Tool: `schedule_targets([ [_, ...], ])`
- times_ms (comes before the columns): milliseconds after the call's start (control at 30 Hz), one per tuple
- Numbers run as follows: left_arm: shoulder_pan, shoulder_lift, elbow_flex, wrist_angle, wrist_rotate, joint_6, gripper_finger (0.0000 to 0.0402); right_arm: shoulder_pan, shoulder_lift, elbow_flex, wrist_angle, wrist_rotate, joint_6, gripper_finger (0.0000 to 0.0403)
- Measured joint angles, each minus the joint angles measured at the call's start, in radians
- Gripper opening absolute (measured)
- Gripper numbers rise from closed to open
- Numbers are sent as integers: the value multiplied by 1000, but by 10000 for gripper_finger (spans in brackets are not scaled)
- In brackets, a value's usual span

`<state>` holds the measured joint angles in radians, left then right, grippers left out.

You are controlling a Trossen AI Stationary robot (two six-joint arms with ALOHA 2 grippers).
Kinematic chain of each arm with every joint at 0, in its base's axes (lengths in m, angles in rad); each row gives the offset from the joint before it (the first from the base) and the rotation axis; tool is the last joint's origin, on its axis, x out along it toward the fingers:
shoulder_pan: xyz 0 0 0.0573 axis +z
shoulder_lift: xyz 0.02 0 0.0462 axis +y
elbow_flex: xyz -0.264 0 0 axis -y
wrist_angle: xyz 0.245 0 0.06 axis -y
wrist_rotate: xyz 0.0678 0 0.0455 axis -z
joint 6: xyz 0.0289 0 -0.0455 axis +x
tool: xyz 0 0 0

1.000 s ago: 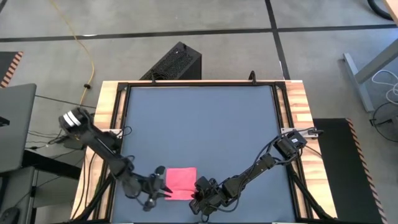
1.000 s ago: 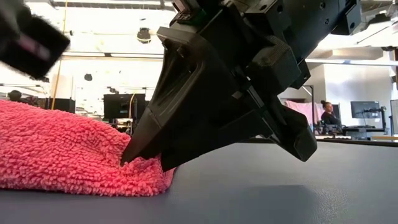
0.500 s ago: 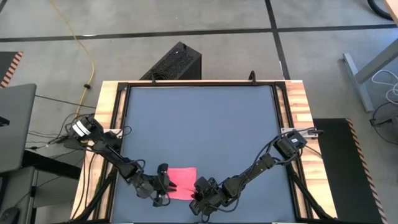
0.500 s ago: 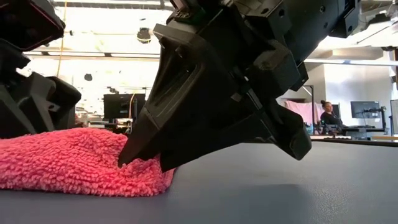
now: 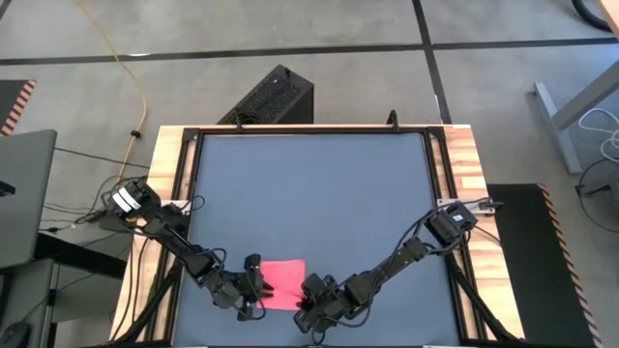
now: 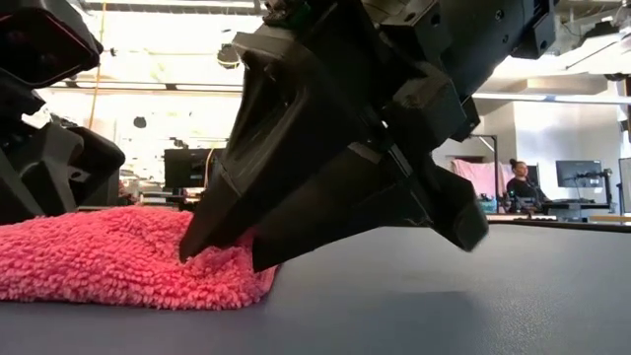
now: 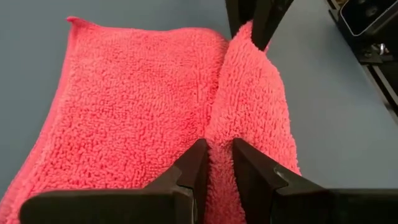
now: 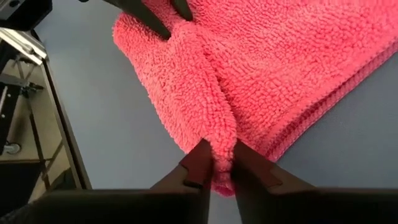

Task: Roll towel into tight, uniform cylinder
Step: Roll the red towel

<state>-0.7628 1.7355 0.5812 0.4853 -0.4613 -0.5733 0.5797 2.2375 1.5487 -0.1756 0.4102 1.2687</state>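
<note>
— How is the scene lit?
— Even, shadowless overhead light is seen from above. In the low view, glare from bright ceiling lights (image 6: 148, 89) at 11 o'clock is noted.
— And sharpness?
— The towel (image 7: 137, 106) is rendered crisply; the near fingers (image 7: 193, 174) are blurred.

Bright pink on dark grey

The towel (image 5: 281, 283) is plain bright pink with a looped, nubbly pile; the tabletop (image 5: 309, 193) is flat dark grey; both grippers' fingers (image 7: 194, 169) are black.

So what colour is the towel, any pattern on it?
Plain bright pink towel, no pattern; the left wrist view shows it best.
</note>
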Motion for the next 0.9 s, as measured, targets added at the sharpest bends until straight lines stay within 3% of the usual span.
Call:
schedule_targets([
  [300,0,0,0,-3,8,-4,64,0,-109,-2,-103,3,-108,198],
  [433,0,0,0,-4,8,-4,64,7,-136,-2,-112,-37,-261,240],
  [600,0,0,0,-9,7,-4,64,53,-137,0,-95,-34,-588,248],
  [767,0,0,0,-15,7,-4,64,103,-137,0,-30,50,-860,244],
  [900,0,0,0,-16,4,-4,64,113,-121,2,41,71,-1017,244],
])
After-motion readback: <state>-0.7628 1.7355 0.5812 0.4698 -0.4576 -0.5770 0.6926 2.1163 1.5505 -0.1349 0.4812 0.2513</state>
